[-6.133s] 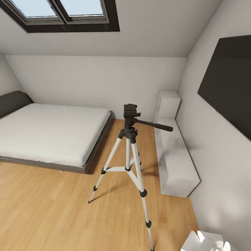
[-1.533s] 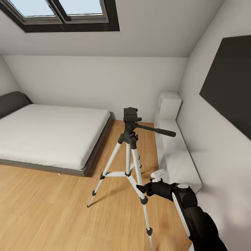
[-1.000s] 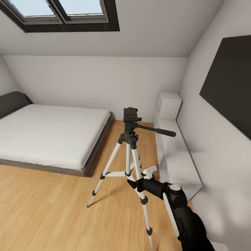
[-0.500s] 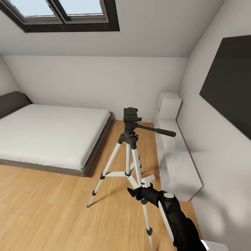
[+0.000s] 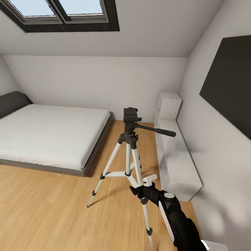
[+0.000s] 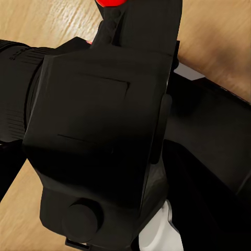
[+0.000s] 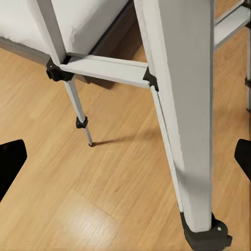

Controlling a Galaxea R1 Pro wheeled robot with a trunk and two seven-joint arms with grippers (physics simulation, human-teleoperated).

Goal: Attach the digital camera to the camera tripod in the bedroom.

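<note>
The camera tripod (image 5: 129, 137) stands on the wooden floor between the bed and the right wall, its black head (image 5: 130, 114) bare and its pan handle (image 5: 157, 131) pointing right. My right gripper (image 5: 134, 190) is low at the tripod's front leg. In the right wrist view that gripper (image 7: 125, 162) is open, with the silver leg (image 7: 178, 104) standing between its two black fingertips (image 7: 10, 167). The digital camera (image 6: 99, 130), black and boxy with a red button (image 6: 110, 2), sits tight against the left wrist view, off the floor, held by my left gripper.
A grey-framed white bed (image 5: 48, 136) takes the left side. A low white cabinet (image 5: 176, 164) runs along the right wall under the black TV (image 5: 230, 80). The skylight (image 5: 62, 10) is overhead. A white lamp edge (image 5: 213, 245) shows at the lower right.
My right arm came into the head view and swung left to the tripod's front leg. In the last half second it shifted only slightly. The tripod has stayed put.
</note>
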